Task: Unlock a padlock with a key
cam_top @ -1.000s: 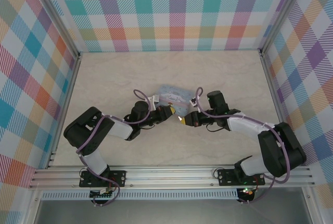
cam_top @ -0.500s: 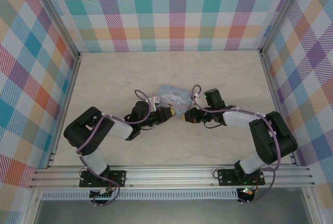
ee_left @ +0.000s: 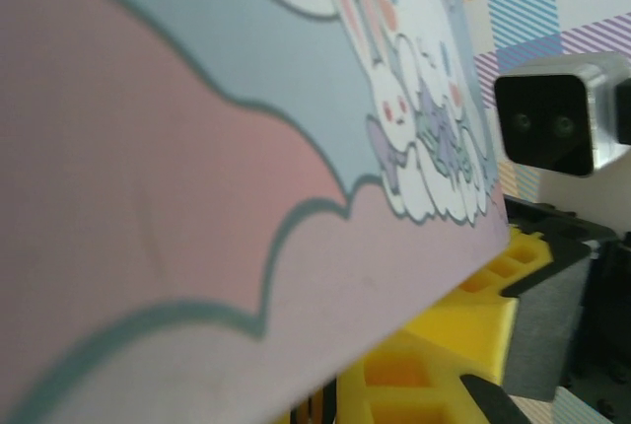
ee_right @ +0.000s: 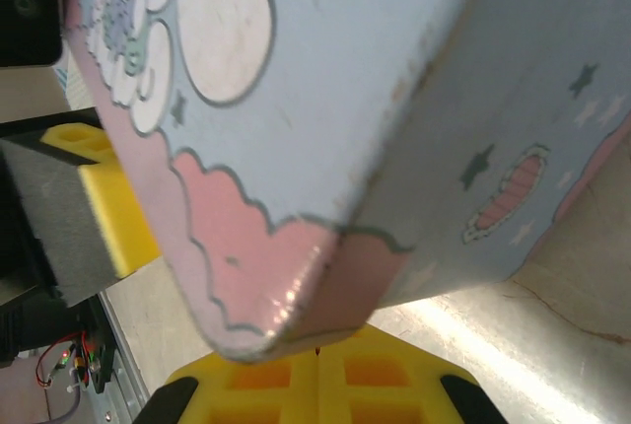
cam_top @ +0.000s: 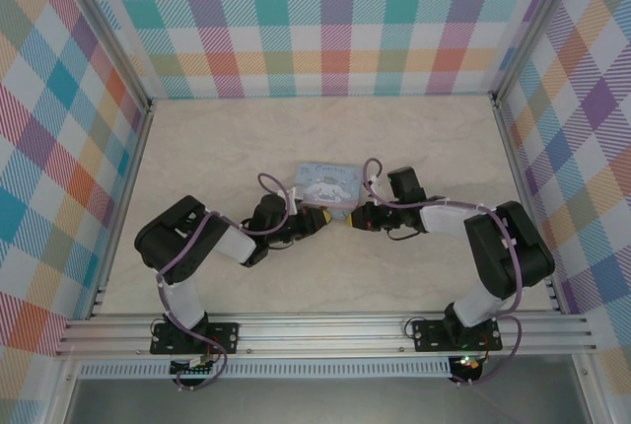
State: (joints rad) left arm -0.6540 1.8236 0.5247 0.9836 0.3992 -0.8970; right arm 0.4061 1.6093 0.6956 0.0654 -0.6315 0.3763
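The pale-blue cartoon tin [cam_top: 328,179] lies mid-table. My left gripper [cam_top: 321,217] and right gripper [cam_top: 349,220] meet tip to tip at its near edge. In the left wrist view the tin's lid [ee_left: 197,148] looms over my yellow fingers [ee_left: 414,385], which look shut; the right gripper's padded finger [ee_left: 537,330] and camera [ee_left: 557,123] face them. In the right wrist view my right gripper [ee_right: 317,370] is shut, seam closed, just under the tin's pink corner [ee_right: 286,296]. The padlock and the key are hidden.
Checked walls stand on three sides, with metal posts at the back corners [cam_top: 148,108]. The aluminium rail [cam_top: 325,330] carrying both arm bases runs along the near edge. Bare pale tabletop [cam_top: 424,148] lies behind and beside the tin.
The right gripper has come down at the tin's near edge. The left gripper has come down a little too. The tin has turned a little squarer.
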